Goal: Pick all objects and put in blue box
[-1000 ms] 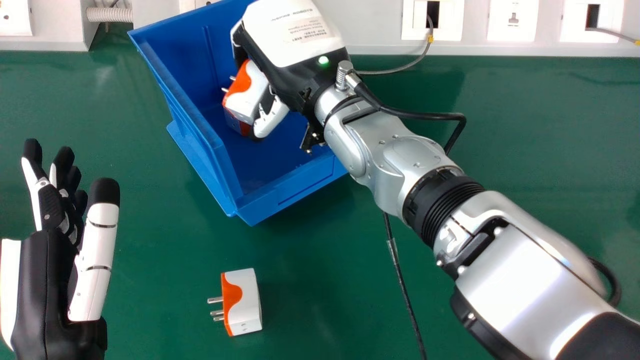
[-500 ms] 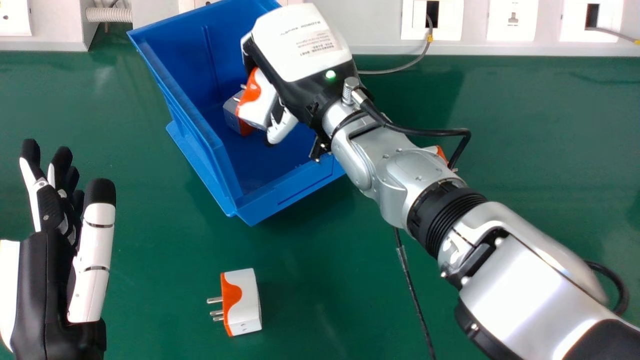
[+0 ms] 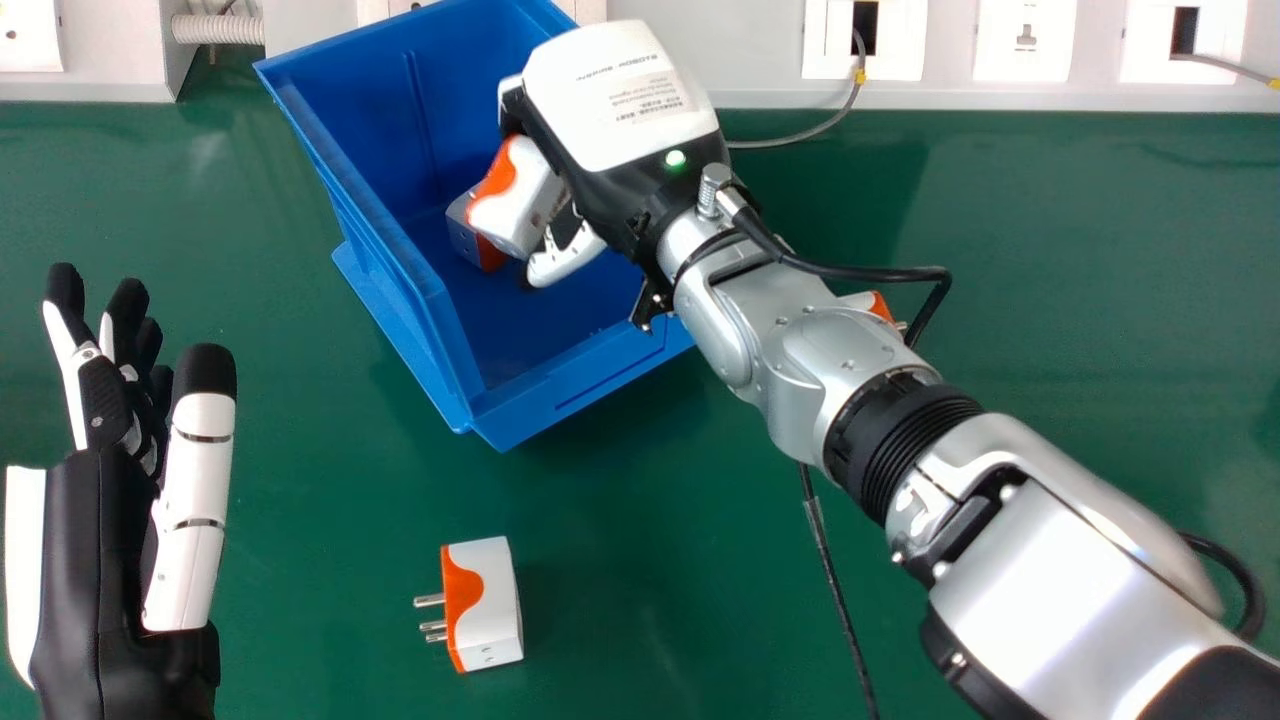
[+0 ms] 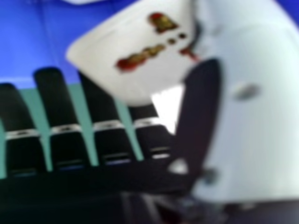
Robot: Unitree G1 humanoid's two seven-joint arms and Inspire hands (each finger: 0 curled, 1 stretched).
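Over the blue box [image 3: 460, 345], my right hand [image 3: 625, 105] has a white-and-orange plug adapter [image 3: 520, 205] pinched by its thumb. In the right hand view, the thumb of my right hand [image 4: 201, 112] touches the white adapter [image 4: 135, 56], whose face is turned to the camera. A grey-and-orange adapter [image 3: 466, 228] lies in the box behind the held one. On the table, another white-and-orange adapter [image 3: 487, 605] lies with its prongs pointing left. One more [image 3: 872, 303] is partly hidden behind my right forearm. My left hand [image 3: 100, 560] is open at the left, fingers straight.
White panels with sockets [image 3: 865, 40] line the table's back edge, and a grey cable [image 3: 800, 135] runs from one. A black cable [image 3: 830, 580] hangs below my right forearm. Bare green table [image 3: 250, 250] shows left of the box.
My right hand has moved right and a little nearer with the adapter, which has tilted. The adapter behind the forearm has come into sight. My left hand has shifted slightly.
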